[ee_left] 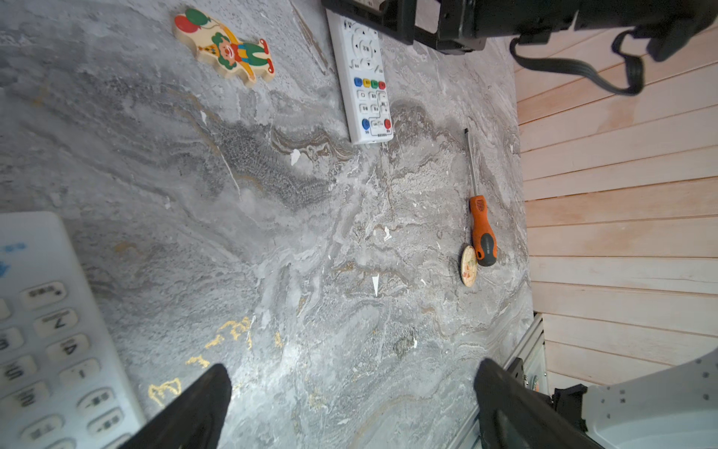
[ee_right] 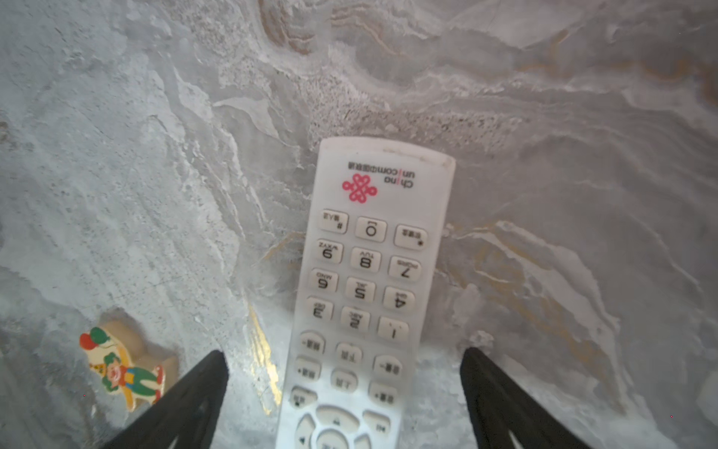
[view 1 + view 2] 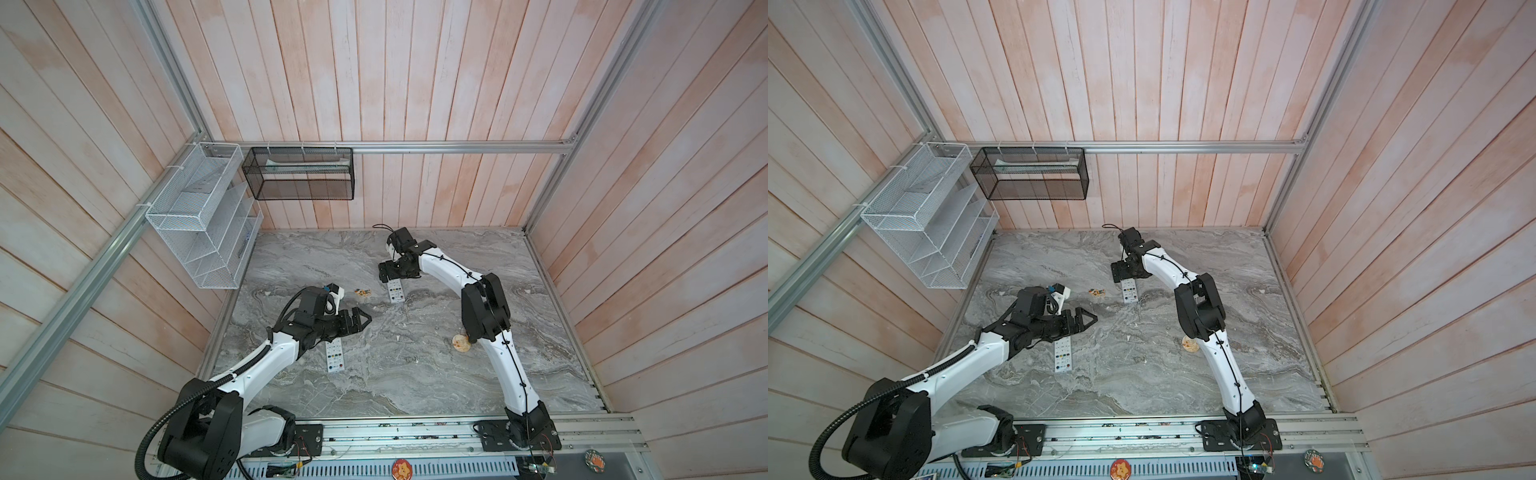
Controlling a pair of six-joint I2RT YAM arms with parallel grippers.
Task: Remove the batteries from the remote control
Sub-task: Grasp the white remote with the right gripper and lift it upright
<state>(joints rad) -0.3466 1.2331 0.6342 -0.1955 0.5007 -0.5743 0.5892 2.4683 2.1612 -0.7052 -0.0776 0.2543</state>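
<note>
Right gripper (image 2: 344, 352) is seen spread wide, fingers astride the far remote control (image 2: 373, 252), laid buttons-up on the marble table (image 2: 116, 155); no contact is seen. Left gripper (image 1: 351, 365) is likewise wide and empty beside the near remote (image 1: 39, 330). Batteries cannot be seen.

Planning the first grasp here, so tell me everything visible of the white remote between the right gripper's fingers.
The remote is a long, white, plastic-looking bar lying flat, keys up, on the marbled table. In the right wrist view one end bears a red knot logo with "china unicom", then number keys and a navigation ring. The left wrist view shows its other end: blue, yellow, green and red keys. The open right gripper straddles it, fingers clear of its sides. Its underside is hidden.
</note>
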